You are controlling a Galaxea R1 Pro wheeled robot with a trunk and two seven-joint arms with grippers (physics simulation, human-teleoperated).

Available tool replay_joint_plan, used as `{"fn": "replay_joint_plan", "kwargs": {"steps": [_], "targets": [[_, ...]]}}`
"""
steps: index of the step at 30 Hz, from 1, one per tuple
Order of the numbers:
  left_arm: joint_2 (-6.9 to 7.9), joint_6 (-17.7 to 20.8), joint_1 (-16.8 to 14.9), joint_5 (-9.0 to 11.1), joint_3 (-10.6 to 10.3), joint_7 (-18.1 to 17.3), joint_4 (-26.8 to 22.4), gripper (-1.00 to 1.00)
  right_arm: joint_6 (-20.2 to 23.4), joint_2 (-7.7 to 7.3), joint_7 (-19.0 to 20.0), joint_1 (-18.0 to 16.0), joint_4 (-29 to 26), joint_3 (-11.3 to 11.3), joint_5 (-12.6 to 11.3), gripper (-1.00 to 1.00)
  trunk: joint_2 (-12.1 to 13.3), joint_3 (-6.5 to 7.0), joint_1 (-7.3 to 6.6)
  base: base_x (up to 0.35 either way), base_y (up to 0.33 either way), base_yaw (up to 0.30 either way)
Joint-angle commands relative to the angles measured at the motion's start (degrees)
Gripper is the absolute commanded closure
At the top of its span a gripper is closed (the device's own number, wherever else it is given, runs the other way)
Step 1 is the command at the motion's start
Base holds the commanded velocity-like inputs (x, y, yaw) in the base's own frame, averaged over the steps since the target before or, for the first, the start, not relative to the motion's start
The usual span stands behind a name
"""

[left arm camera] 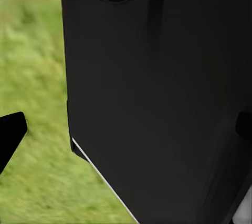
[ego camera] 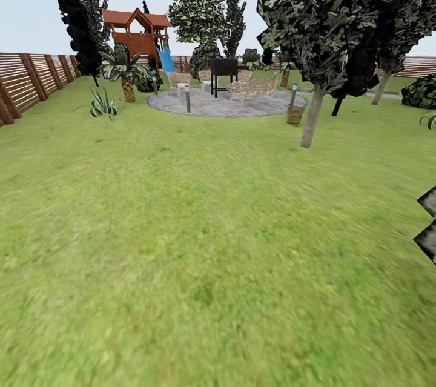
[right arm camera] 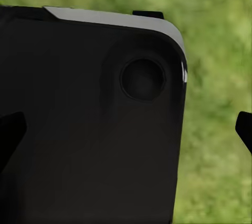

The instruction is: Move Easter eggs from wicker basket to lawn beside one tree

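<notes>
Far across the lawn (ego camera: pixel 200 241), at the edge of a round paved patio (ego camera: pixel 224 105), stands the basket (ego camera: pixel 295 114) (too small to show any eggs), just beside the pale trunk of a tree (ego camera: pixel 312 117). A fence (ego camera: pixel 30 81) runs along the left, with a red playset (ego camera: pixel 138 36) behind. Both wrist views show grass past dark robot bodywork; fingertips (right arm camera: pixel 244 129) sit at the edges, apparently spread with nothing between, though I cannot tell for certain.
</notes>
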Motion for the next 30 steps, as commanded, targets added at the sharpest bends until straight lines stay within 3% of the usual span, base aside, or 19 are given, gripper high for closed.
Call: {"fn": "replay_joint_plan", "kwargs": {"steps": [1,30], "targets": [[-0.02,-0.1,0.0,0.1,0.2,0.0,-0.1,-1.00,-0.2,0.08,0.0,0.0,0.1,0.2,0.0,-1.00,0.0,-0.04,0.03,0.314,0.132,0.000],[-0.02,-0.1,0.0,0.1,0.2,0.0,-0.1,-1.00,-0.2,0.03,0.0,0.0,0.1,0.1,-0.4,-1.00,0.0,-0.08,0.03,0.314,0.121,0.000]]}}
